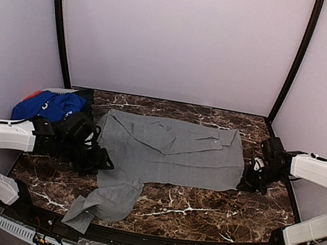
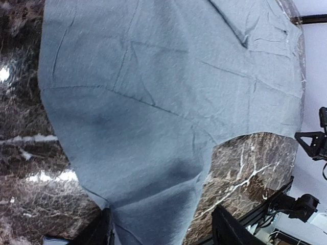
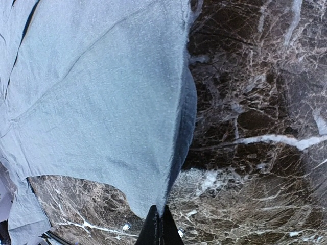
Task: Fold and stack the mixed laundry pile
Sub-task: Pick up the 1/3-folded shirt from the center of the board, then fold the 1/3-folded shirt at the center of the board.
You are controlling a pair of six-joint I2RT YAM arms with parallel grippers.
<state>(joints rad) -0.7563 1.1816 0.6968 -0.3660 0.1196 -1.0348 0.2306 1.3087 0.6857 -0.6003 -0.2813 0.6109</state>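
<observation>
1. Top external view: the grey shirt [image 1: 171, 149] lies spread flat across the middle of the marbled counter [image 1: 218, 210], with one sleeve trailing toward the lower left edge.
2. My right fingers [image 3: 158, 232] are pressed together, pinching the shirt's corner at the right of the frame.
3. My left fingers [image 2: 227, 232] stand wide apart over the shirt's left side, gripping nothing.
4. The royal-blue T-shirt [image 1: 53, 106] sits bunched at the counter's upper left.

Camera setup.
My overhead looks down from behind; both wrist views sit close above the same spread grey cloth shirt [image 1: 171, 152].
</observation>
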